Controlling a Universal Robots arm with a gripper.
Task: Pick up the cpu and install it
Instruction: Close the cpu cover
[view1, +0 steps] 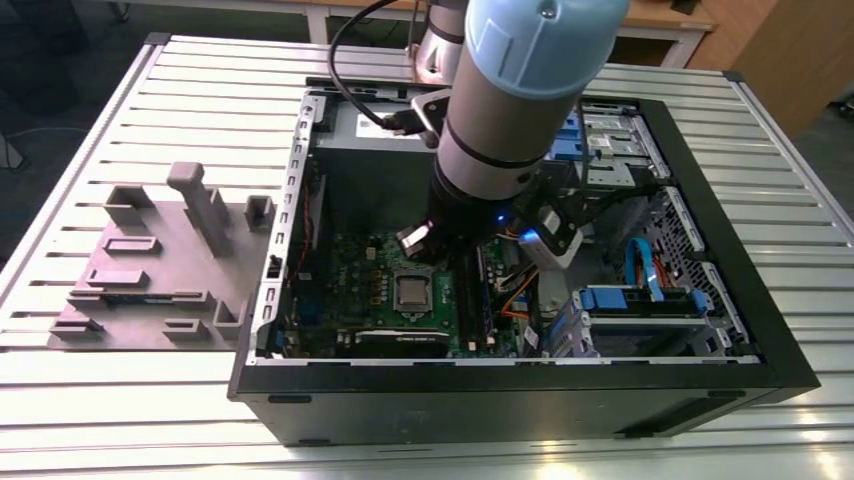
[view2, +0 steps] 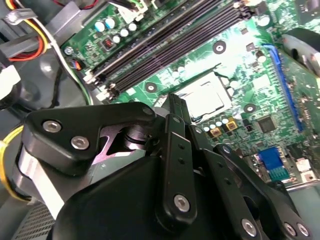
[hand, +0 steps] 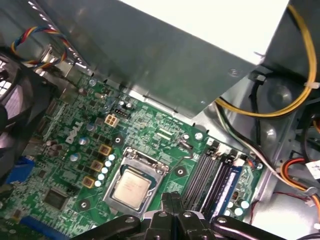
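On the ribbed metal desk (view1: 174, 420), a grey plastic fixture of blocks (view1: 154, 265) is sitting at nine o'clock of the open black computer case (view1: 534, 395). I am hanging my black hand (hand: 172, 200) inside it, fingers drawn together, gripping nothing, above the green motherboard (hand: 150, 130). The small silvery-grey square cpu (hand: 131, 187) is lying in its metal-framed socket (hand: 112, 200), just beside my fingertips (view2: 176, 107).
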